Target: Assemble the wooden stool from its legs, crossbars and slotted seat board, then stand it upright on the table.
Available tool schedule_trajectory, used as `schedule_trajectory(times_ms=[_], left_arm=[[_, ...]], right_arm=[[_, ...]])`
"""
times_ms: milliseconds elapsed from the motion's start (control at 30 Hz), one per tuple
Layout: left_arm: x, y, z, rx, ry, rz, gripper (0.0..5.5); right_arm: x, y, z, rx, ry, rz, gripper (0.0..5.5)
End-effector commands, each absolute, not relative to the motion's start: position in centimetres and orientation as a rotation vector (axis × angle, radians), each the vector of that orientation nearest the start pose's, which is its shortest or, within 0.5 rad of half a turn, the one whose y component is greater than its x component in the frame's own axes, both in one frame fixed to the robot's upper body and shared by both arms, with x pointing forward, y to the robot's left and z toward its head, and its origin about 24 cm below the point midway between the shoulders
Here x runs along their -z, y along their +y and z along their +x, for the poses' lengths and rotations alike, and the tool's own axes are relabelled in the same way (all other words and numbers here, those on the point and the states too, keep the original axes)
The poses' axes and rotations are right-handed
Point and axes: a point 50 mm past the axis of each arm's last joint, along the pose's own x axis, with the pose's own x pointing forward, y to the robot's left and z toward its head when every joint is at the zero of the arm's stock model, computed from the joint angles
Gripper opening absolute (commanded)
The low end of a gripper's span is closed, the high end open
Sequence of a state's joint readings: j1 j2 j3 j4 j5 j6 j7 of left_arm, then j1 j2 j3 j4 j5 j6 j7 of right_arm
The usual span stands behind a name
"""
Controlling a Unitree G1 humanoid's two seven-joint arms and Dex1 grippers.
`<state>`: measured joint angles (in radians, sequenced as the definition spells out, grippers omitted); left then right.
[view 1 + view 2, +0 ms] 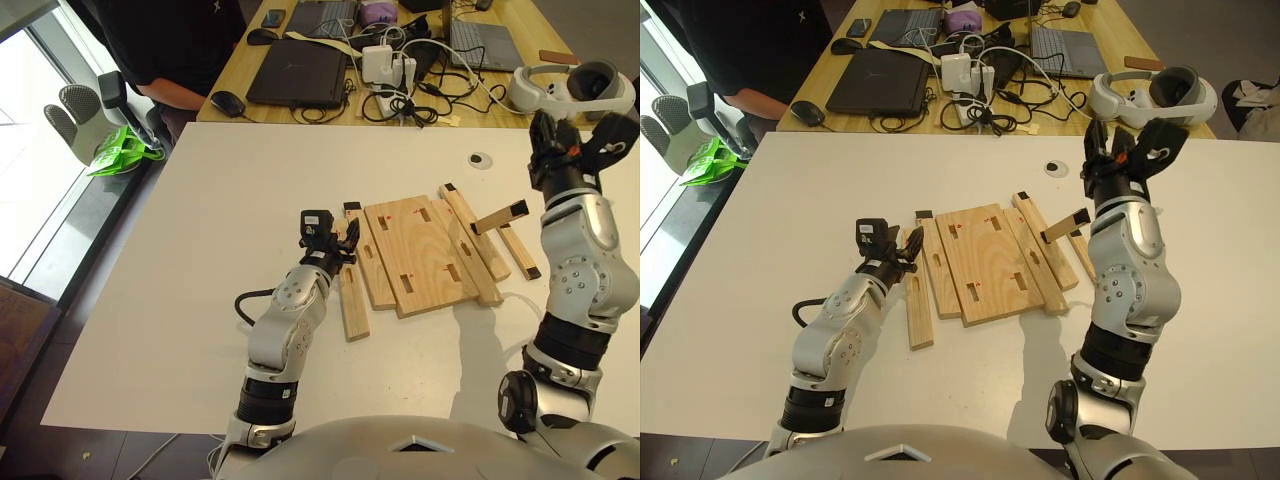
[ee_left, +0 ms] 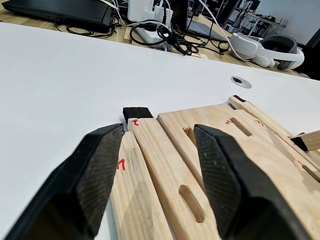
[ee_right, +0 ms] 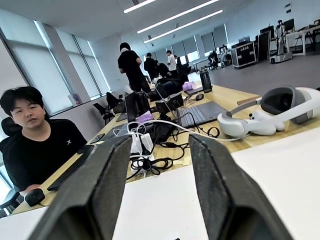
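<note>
Left pincer [image 1: 340, 243], jaws apart over the slotted leg [image 2: 162, 162] beside the board [image 1: 425, 250]: we should lower squarely and close mid-length; right pincer [image 1: 1130, 148] apart, raised.

Wide white tabletop [image 1: 200, 250] left of and before the seat board [image 1: 420, 250], legs [image 1: 355, 305] tight along both its sides, one black-tipped bar [image 1: 500, 215] tilting up at its right, cables [image 1: 400, 98] and laptops [image 1: 298, 72] behind

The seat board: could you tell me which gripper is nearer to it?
Left. The left gripper is open over the legs at the seat board's left edge; the right gripper is raised, off to its right.
</note>
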<state>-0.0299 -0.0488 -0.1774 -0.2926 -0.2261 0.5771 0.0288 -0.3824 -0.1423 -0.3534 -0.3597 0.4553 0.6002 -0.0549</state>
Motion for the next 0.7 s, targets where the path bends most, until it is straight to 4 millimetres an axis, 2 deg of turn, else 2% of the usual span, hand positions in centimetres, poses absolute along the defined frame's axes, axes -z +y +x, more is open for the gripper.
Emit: schedule_trajectory(times_ms=[33, 133, 200, 267, 367, 500, 600, 667, 700], left_arm=[[-6.6, 8.4, 24.6, 0.246, 0.271, -0.225, 2.59], [-6.6, 8.6, 24.5, 0.238, 0.271, -0.229, 2.59], [-6.6, 8.6, 24.5, 0.239, 0.271, -0.23, 2.59], [-6.6, 8.5, 24.5, 0.243, 0.272, -0.228, 2.59], [-6.6, 8.4, 24.7, 0.256, 0.274, -0.224, 2.59], [-6.6, 8.3, 24.7, 0.259, 0.274, -0.221, 2.59], [-6.6, 8.3, 24.7, 0.256, 0.273, -0.223, 2.59], [-6.6, 8.4, 24.7, 0.25, 0.272, -0.226, 2.59], [-6.6, 8.4, 24.6, 0.248, 0.272, -0.227, 2.59]], right_arm=[[-19.4, -23.2, 27.8, 0.163, -0.214, 0.171, 2.11], [-17.2, -26.6, 26.7, 0.312, -0.101, 0.083, 2.11], [-14.8, -28.4, 26.1, 0.385, 0.028, 0.111, 2.11], [-12.2, -27.8, 25.8, 0.348, 0.174, 0.214, 2.11], [-10.4, -25.3, 25.7, 0.205, 0.292, 0.27, 2.11], [-10.4, -21.1, 25.5, -0.06, 0.348, 0.343, 2.11], [-11.6, -18.0, 24.1, -0.354, 0.377, 0.36, 2.11], [-13.4, -17.8, 24.3, -0.404, 0.295, 0.318, 2.11], [-14.8, -18.5, 25.0, -0.356, 0.208, 0.289, 2.11]])
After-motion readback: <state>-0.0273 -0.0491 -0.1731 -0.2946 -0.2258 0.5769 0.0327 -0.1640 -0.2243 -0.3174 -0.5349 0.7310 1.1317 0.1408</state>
